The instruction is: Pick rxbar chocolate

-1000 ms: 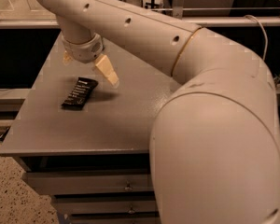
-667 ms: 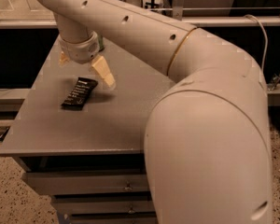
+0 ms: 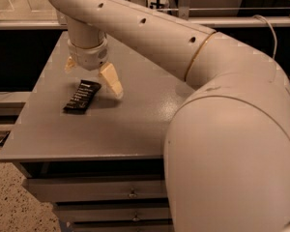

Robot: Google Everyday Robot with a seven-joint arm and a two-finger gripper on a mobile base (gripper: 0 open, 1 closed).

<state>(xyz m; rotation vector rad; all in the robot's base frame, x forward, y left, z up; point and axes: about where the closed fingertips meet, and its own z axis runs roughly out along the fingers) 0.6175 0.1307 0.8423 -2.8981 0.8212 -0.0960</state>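
The arm (image 3: 232,144) fills most of the view. Its elbow sits slightly further right in the foreground than a second ago, while the far end reaches out over the table (image 3: 150,110). That is a grey top on a cabinet with drawers (image 3: 130,193) below.

At the far end the gripper (image 3: 93,80) has moved only a little over the last second. Both fingers (image 3: 111,80) show, as they did before. They stand wide apart, with nothing between them. I judge this to be the last of the approach: the pincer is being lined up, and no grasp has begun.

The bar (image 3: 82,96) has not moved. It lies flat on the table near the left part of the top, its long side running aslant from upper right to lower left. Its upper end sits just under the spread fingers, and the rest reaches out toward the near left, beyond them. The nearer finger hangs just beside that upper end. I cannot tell whether it touches the table or the wrapper. The pincer seems to sit over the bar's end, not its middle.
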